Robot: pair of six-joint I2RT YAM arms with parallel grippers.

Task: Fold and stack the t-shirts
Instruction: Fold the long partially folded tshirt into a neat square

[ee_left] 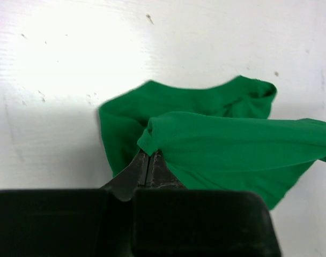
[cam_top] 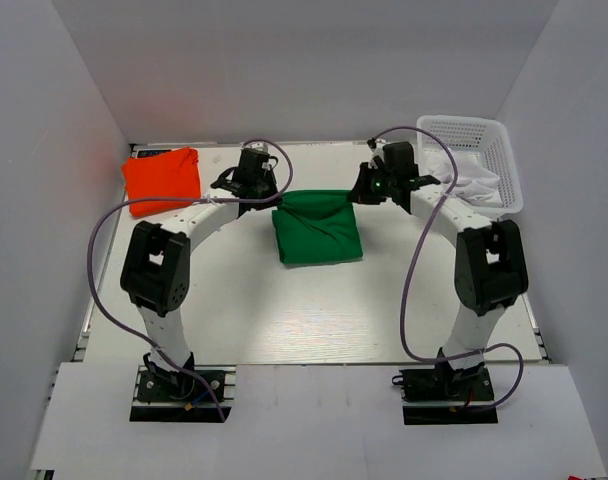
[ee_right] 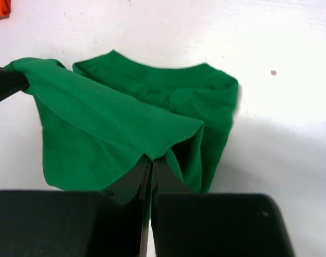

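From above, my left tool (cam_top: 276,206) and right tool (cam_top: 357,194) each pinch a corner of the bright green soft cloth t-shirt (cam_top: 319,238) mid-way across the white bench (cam_top: 314,320). The folded orange-red cloth t-shirt (cam_top: 162,178) lies far left and a white plastic lattice basket (cam_top: 511,190) far right.

Left wrist: my jaws are clamped on green cloth (ee_left: 232,144).

Right wrist: clamped likewise, and the lifted fold hides part of the shirt beneath.

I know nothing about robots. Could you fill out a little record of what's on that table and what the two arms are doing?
green shirt: mid-table, partly folded, far edge raised
left end effector: shut on the green shirt's left corner
right end effector: shut on its right corner
orange shirt: folded, far left of table
basket: white, far right, something white inside
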